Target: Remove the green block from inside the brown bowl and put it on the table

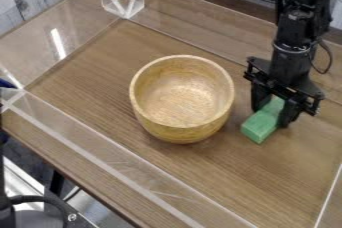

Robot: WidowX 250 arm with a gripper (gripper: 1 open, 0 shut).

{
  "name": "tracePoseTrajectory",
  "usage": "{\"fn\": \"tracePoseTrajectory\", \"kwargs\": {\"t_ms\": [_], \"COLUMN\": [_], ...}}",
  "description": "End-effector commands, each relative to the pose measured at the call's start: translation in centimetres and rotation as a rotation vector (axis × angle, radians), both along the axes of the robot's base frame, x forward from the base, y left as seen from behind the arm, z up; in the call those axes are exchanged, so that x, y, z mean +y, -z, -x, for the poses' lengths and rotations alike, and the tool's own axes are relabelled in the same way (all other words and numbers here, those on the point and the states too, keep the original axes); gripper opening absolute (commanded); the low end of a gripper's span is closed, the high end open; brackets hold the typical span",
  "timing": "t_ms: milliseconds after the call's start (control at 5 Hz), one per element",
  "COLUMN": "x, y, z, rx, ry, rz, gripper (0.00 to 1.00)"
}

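The green block (259, 126) stands tilted just right of the brown bowl (181, 128), its lower end down at the table (114, 57). My gripper (278, 108) points straight down over it, its black fingers shut on the block's upper end. The bowl is upright, and its inside shows only bare wood grain. A narrow strip of table separates the block from the bowl's wall.
Low clear acrylic walls (127, 167) border the tabletop on the left and front. A clear angled bracket (123, 0) sits at the back left corner. Black cables hang behind the arm (297, 22) at the upper right.
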State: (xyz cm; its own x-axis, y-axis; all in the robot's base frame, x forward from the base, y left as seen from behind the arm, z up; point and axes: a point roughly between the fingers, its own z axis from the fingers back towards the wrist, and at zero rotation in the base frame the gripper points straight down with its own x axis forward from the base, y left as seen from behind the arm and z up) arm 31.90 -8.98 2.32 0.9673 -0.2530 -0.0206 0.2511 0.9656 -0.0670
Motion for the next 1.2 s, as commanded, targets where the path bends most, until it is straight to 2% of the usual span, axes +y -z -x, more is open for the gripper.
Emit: {"fn": "tracePoseTrajectory", "kwargs": {"t_ms": [0, 1000], "x": [0.02, 0.97], "y": [-0.76, 0.01], "z": [-0.95, -0.64], "rx": [-0.045, -0.027], "ry": [0.007, 0.007], "rz": [0.014, 0.014], "gripper": [0.0, 0.0]}}
